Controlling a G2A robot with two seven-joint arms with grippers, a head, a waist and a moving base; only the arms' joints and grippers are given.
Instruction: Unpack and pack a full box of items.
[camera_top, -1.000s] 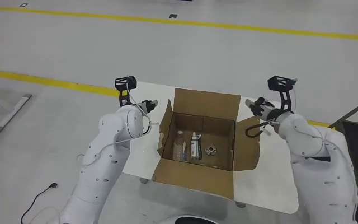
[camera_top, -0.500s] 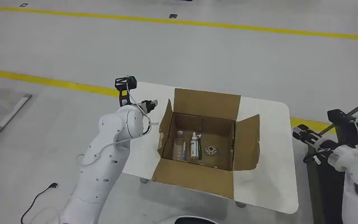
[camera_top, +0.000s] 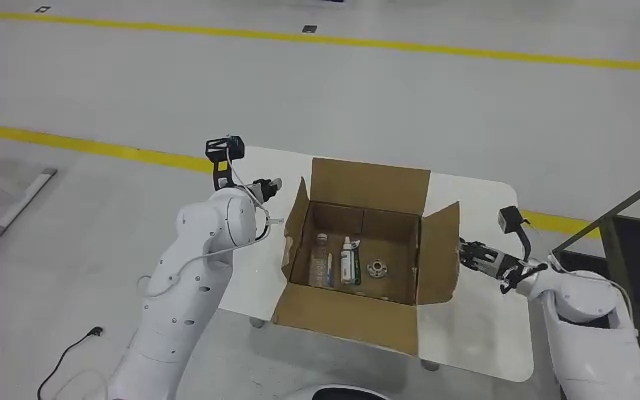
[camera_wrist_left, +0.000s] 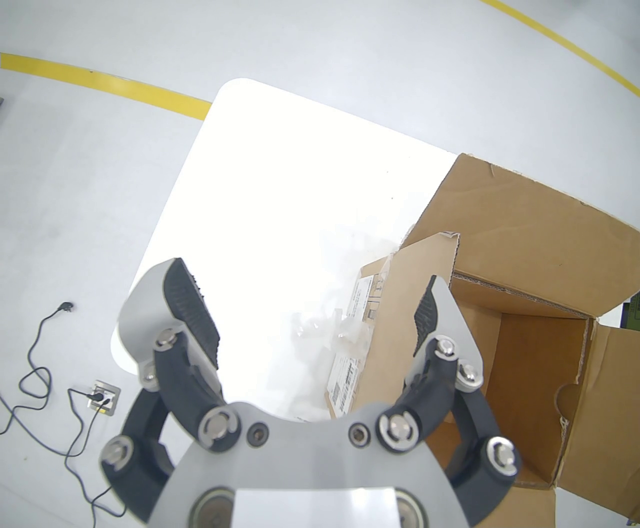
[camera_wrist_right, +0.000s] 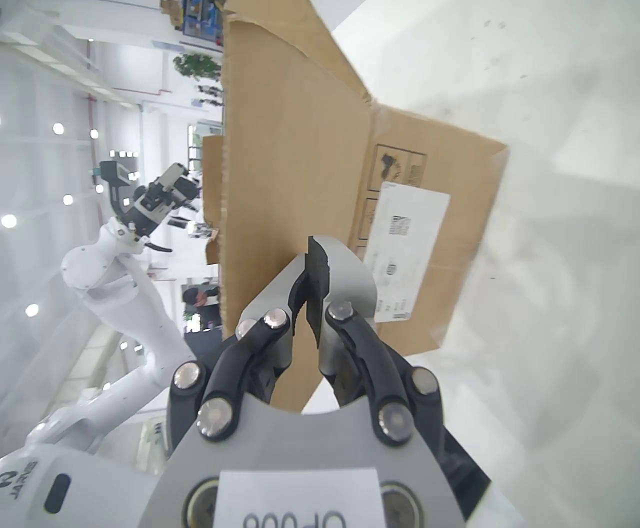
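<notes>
- Box of brown cardboard stands on the white table with all four flaps open.
- Inside the box, on its floor, we see a clear bottle nearest the left wall, a white bottle just beside it, and a small round part toward the middle.
- We find the left gripper above the table just left of the box's left flap, its fingers wide apart and clamping nothing.
- The right gripper sits at the outer face of the box's right flap with its fingers pressed together. It touches the cardboard.
- Crumpled plastic wrap lies on the table against the box's left side.
- A white label is stuck on the box's right outer wall, below the flap.
</notes>
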